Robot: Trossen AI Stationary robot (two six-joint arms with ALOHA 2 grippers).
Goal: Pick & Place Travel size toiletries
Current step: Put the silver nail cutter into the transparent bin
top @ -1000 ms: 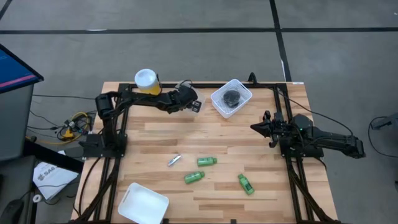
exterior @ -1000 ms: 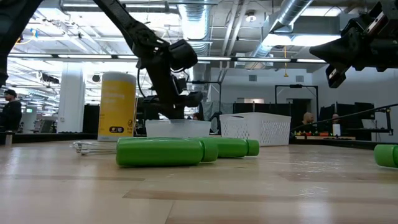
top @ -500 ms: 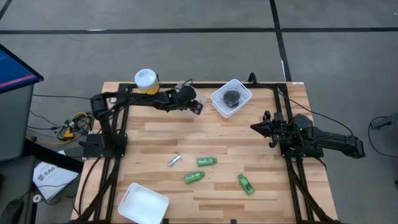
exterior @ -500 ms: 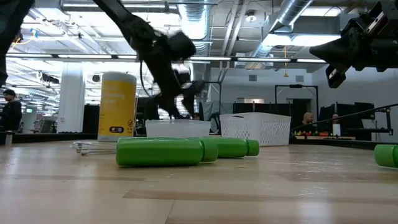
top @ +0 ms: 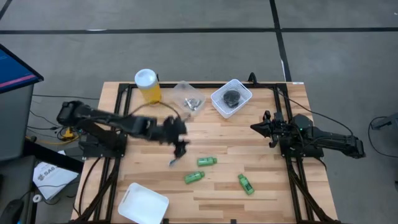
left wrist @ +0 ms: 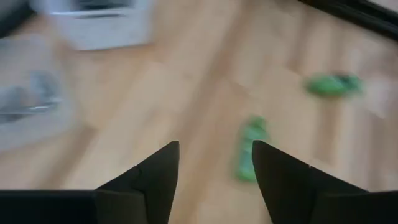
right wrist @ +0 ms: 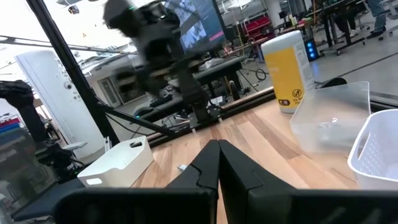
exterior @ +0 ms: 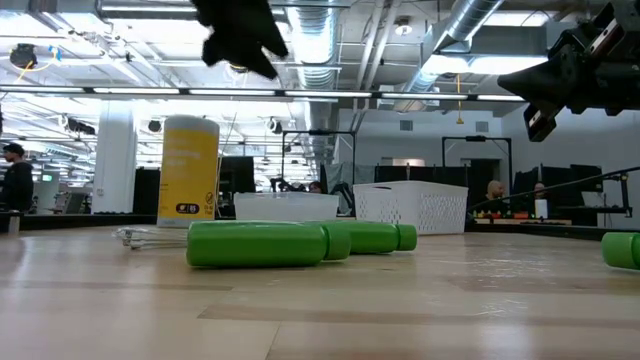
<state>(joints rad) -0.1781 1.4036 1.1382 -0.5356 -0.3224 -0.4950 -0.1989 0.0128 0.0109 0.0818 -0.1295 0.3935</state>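
Observation:
Three green mini bottles lie on their sides on the wooden table, with a slim silvery tube lying to their left. More silvery tubes lie in the clear tub. Dark round pieces lie in the white basket. My left gripper hangs open above the table, just beyond the loose silvery tube, and holds nothing. My right gripper stays shut and empty at the right side.
A tall yellow canister with a white lid stands at the far left. A white tub sits at the near left corner. Black frame rails run along both sides. People show in the room beyond the table.
My left gripper has swung from over the clear tub at the far edge toward the near edge. It now hangs over the table's middle, close to the loose silvery tube. The tub stands uncovered, with silvery tubes in it.

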